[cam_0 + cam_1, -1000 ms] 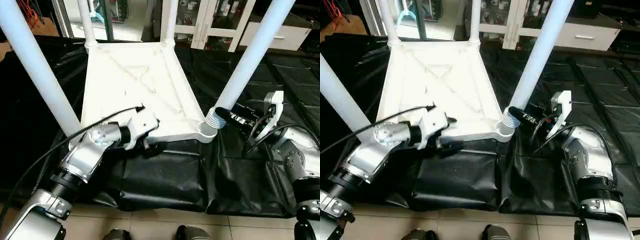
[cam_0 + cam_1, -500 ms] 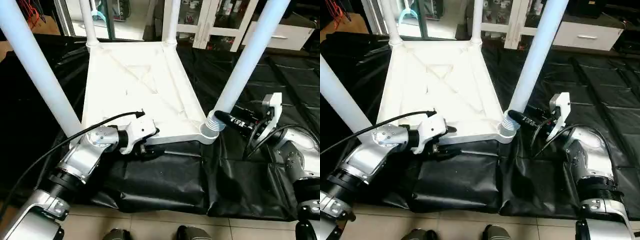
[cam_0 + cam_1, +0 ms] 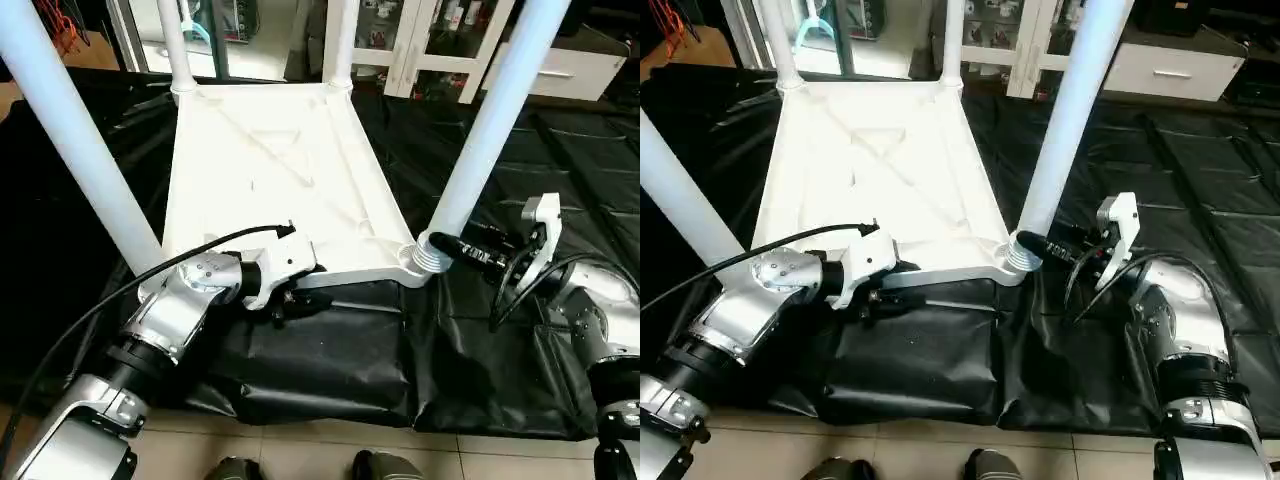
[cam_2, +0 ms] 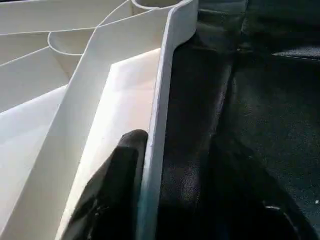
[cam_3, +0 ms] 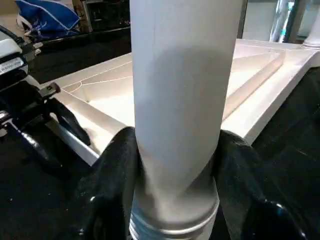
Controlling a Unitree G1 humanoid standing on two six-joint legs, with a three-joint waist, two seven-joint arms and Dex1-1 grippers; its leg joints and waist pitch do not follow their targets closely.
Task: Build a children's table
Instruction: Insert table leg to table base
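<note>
The children's table lies upside down on a black sheet: its white ribbed top (image 3: 270,170) faces up, and three white legs stand in the corner sockets, while the near right leg is at its socket, not yet seated. My left gripper (image 3: 295,285) sits at the top's near edge, open, astride the rim (image 4: 160,125). One finger (image 4: 122,165) lies against the rim's inner wall and the other is outside, a little apart from it. My right gripper (image 3: 445,245) is shut on the near right leg (image 3: 490,120) just above its ribbed base. Its fingers (image 5: 112,170) press the tube from both sides.
The black sheet (image 3: 330,350) covers the floor under the work and ends at pale tiles (image 3: 300,450) near my feet. White glass-door cabinets (image 3: 420,40) and a white drawer unit (image 3: 580,65) stand behind. The near left leg (image 3: 80,150) rises beside my left arm.
My left gripper's fingers have drawn closer together around the top's near rim. The right gripper has kept its hold on the near right leg.
</note>
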